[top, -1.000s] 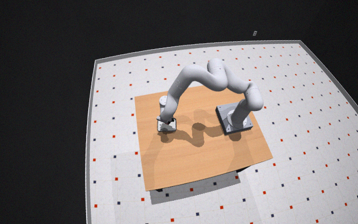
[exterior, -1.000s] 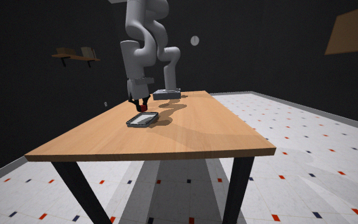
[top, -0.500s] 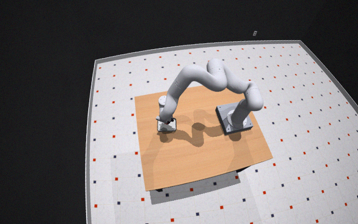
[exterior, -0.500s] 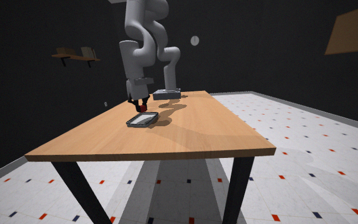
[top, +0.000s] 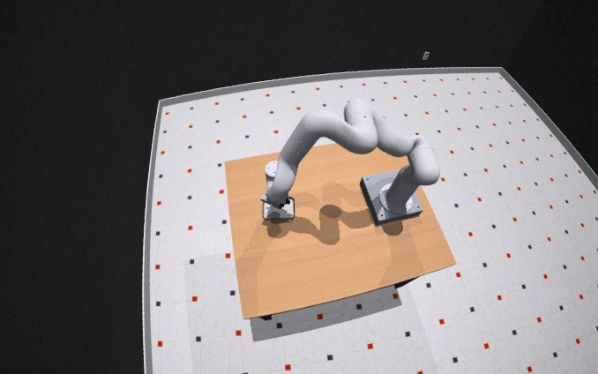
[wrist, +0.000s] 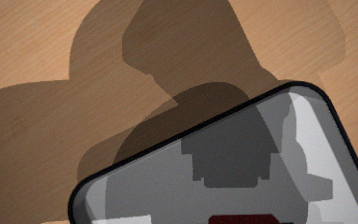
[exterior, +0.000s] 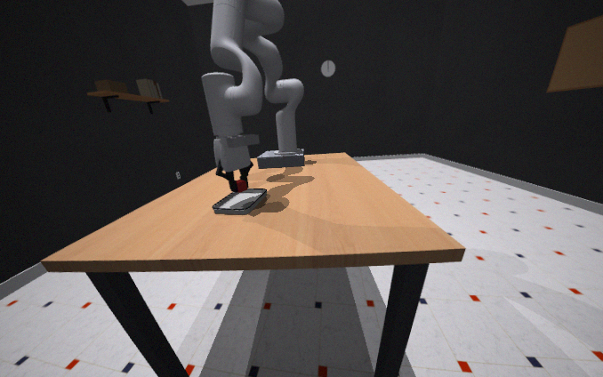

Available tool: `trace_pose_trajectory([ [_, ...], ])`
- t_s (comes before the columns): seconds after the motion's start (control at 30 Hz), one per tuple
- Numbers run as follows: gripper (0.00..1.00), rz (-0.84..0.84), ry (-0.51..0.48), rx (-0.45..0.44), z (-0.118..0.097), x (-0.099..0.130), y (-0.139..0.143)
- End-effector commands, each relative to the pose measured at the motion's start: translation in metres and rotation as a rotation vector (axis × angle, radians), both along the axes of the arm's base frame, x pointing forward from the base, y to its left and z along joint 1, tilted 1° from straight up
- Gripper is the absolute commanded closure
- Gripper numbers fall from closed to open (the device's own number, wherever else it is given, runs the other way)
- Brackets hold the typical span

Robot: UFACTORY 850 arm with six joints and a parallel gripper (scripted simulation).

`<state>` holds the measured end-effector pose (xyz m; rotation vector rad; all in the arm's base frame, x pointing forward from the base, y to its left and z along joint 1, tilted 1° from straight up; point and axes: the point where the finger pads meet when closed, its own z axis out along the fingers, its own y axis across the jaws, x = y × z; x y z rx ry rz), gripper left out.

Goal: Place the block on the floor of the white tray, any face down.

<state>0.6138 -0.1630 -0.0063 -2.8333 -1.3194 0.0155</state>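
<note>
The white tray (exterior: 240,201) with a dark rim lies on the wooden table, toward its left side; it also shows in the overhead view (top: 278,208) and fills the lower half of the wrist view (wrist: 230,170). My gripper (exterior: 236,183) is shut on a small red block (exterior: 241,186) and holds it just above the tray's far end. The block shows as a dark red strip at the bottom edge of the wrist view (wrist: 244,219). In the overhead view my gripper (top: 279,203) is mostly hidden by the arm. I cannot tell if the block touches the tray floor.
The arm's grey base plate (top: 391,197) stands on the table's far right part. The arm arches over the table between base and tray. The table's left edge is close to the tray.
</note>
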Motion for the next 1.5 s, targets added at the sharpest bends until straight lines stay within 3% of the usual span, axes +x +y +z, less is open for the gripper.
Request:
trace_pose_trajectory([
  [0.0, 1.00, 0.000, -0.002, -0.001, -0.008, 0.001, 0.000],
  [0.53, 1.00, 0.000, -0.002, -0.001, -0.035, 0.001, 0.000],
  [1.47, 1.00, 0.000, -0.002, -0.001, -0.038, 0.001, 0.000],
])
